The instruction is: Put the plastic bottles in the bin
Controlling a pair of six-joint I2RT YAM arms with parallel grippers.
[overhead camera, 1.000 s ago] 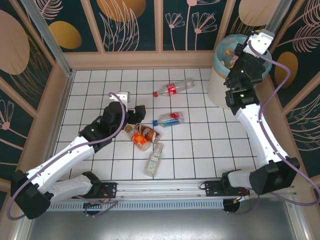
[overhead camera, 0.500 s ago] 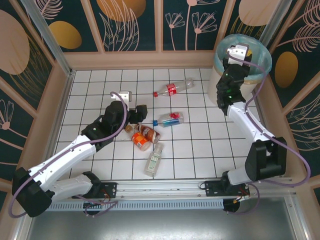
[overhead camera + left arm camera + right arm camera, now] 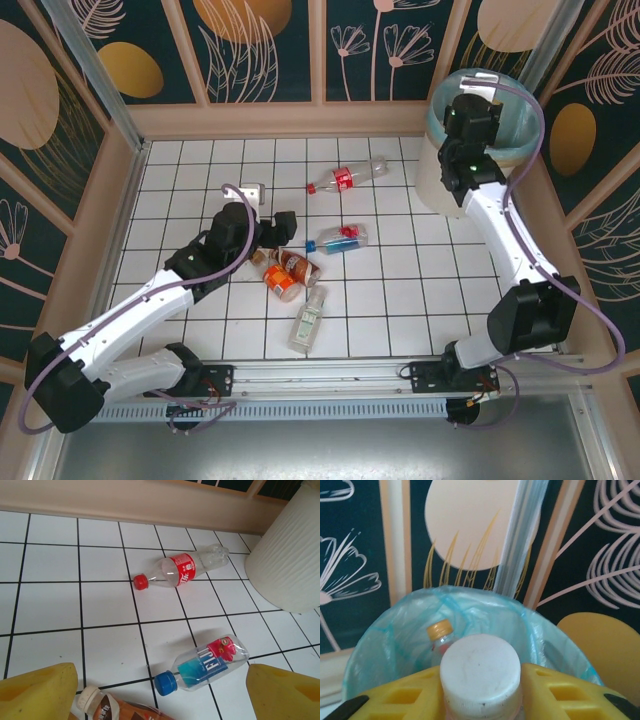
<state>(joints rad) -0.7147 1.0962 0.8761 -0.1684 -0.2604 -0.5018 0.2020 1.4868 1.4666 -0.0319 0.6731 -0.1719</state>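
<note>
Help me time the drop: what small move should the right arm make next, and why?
Probably open the right end effector. It is shut on a white-capped bottle that appears to sit over the lined opening of the bin, where a gold-capped bottle already lies, so releasing should drop it inside.
</note>
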